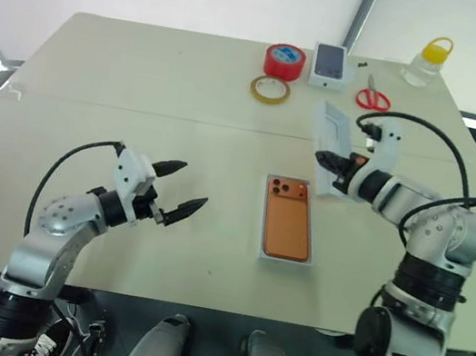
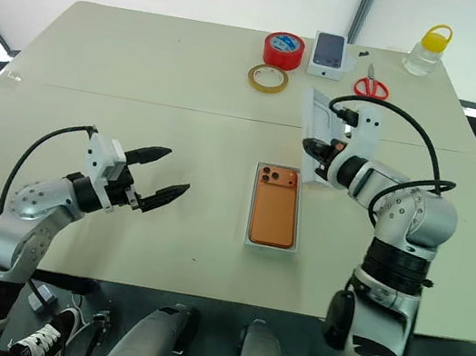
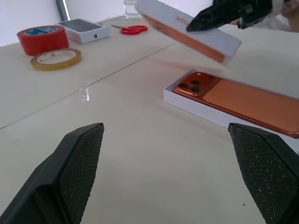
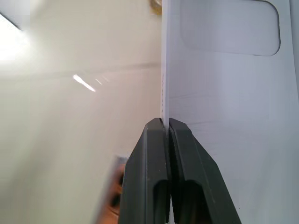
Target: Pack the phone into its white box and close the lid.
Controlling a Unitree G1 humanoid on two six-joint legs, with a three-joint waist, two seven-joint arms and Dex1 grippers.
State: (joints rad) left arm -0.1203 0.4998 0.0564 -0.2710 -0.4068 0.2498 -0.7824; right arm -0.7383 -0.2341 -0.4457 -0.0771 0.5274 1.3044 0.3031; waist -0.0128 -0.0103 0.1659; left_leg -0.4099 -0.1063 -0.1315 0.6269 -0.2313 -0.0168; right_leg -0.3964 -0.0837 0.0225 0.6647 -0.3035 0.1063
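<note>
The orange phone lies back up, lenses toward the far side, inside the shallow white box at the table's middle. Just beyond and to the right of it, my right gripper is shut on one thin wall of the white lid, which hangs tilted above the table, clear of the box. The right wrist view shows the two fingers pinched on that wall edge. My left gripper is open and holds nothing, hovering left of the box; the phone lies ahead of it.
At the far side sit a red tape roll, a yellowish tape ring, a small white box printed with a phone picture, red scissors and a bottle with a yellow cap.
</note>
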